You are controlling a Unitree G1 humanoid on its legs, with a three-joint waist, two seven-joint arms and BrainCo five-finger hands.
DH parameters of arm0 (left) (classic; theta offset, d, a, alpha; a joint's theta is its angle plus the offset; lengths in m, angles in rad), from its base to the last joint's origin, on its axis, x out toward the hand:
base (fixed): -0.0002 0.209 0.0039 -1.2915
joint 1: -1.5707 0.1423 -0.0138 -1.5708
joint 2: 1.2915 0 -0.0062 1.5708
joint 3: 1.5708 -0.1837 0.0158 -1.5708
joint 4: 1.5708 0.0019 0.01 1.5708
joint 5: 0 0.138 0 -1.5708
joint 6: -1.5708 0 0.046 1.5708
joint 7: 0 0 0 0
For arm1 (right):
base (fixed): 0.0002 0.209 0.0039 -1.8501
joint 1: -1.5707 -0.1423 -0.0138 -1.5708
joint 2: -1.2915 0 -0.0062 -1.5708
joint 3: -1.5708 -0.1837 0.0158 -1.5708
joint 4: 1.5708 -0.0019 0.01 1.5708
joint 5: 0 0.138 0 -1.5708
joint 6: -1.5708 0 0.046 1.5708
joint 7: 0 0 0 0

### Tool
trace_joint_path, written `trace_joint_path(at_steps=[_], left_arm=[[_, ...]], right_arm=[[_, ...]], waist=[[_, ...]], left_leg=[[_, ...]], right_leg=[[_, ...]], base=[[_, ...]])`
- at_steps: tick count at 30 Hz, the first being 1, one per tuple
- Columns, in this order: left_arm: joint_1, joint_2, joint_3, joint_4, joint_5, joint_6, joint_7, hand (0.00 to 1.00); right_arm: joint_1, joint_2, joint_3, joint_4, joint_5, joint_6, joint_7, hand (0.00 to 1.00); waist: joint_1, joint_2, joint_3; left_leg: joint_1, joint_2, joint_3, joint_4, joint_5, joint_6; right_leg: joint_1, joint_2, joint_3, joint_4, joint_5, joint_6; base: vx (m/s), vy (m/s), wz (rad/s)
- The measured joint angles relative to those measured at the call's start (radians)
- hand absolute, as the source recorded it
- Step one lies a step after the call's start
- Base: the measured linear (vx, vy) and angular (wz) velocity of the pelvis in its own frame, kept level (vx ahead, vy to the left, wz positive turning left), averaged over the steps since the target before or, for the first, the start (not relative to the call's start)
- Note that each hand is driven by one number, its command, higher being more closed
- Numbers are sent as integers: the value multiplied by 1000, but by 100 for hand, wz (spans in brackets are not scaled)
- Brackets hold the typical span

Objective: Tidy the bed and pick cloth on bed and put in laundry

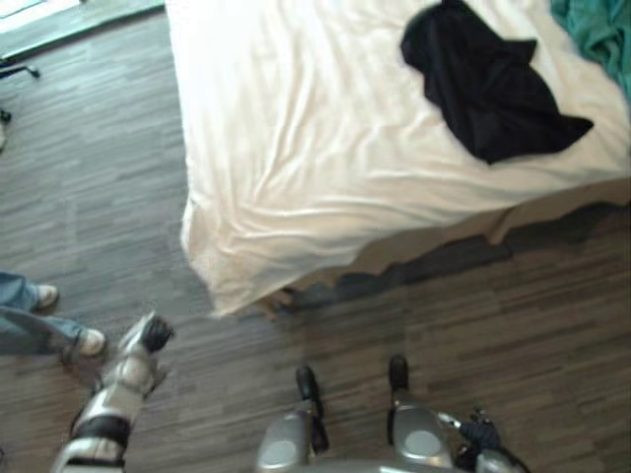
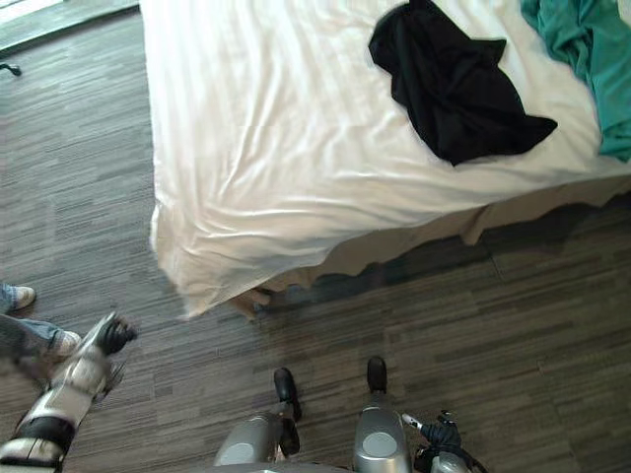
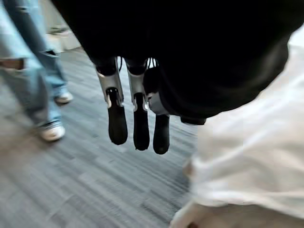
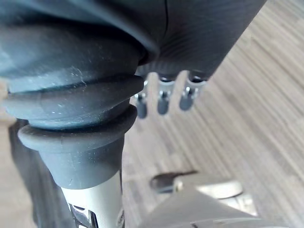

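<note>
A black cloth (image 1: 493, 89) lies crumpled on the white bed sheet (image 1: 296, 128), toward the bed's right side. A teal cloth (image 2: 582, 49) lies bunched at the bed's far right edge. My left hand (image 1: 146, 335) hangs low over the floor, left of the bed's near corner and well away from both cloths. In its wrist view its fingers (image 3: 135, 123) point down at a slant and hold nothing. My right hand (image 1: 481, 434) hangs low at the bottom right, above the floor. Its fingers (image 4: 161, 99) are relaxed and empty.
A person in jeans and white shoes (image 1: 89, 342) stands on the wood floor (image 1: 513, 315) at the left, close to my left hand; the legs (image 3: 28, 57) are also in the left wrist view. The sheet's corner (image 1: 232, 286) hangs down toward the floor.
</note>
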Motion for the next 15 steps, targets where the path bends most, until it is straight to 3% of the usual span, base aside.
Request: trace_joint_path(at_steps=[2,5,7,11,15], left_arm=[[76,-50,110,47,2,9,2,0],[134,-118,237,104,1,29,17,0],[184,-199,379,163,-8,52,46,0],[237,-314,551,192,-99,93,48,0],[252,-399,583,180,-206,96,51,0]], right_arm=[[15,0,0,0,-12,0,1,0],[19,10,-1,8,-12,2,1,0],[38,30,-8,8,-13,4,2,0],[68,40,-32,12,-17,14,10,0],[73,39,-41,17,-35,29,19,0]], waist=[[19,-9,-38],[21,-20,-56],[22,-30,-88],[40,-35,-125],[49,-35,-150]], left_leg=[[8,-4,-4,-3,0,0],[35,-6,-9,-11,0,0],[50,-7,-14,-20,-1,-1],[61,-7,-29,-22,-5,-6],[68,-7,-44,-24,-5,-6]], right_leg=[[13,-5,-6,-5,-2,1],[45,-6,-15,-17,-2,2],[62,-5,-21,-24,-5,3],[81,-5,-35,-35,-8,3],[97,-5,-51,-37,-18,7]], base=[[-17,15,7],[-10,4,7],[-6,-3,5],[-10,-8,10],[-23,-11,13]])
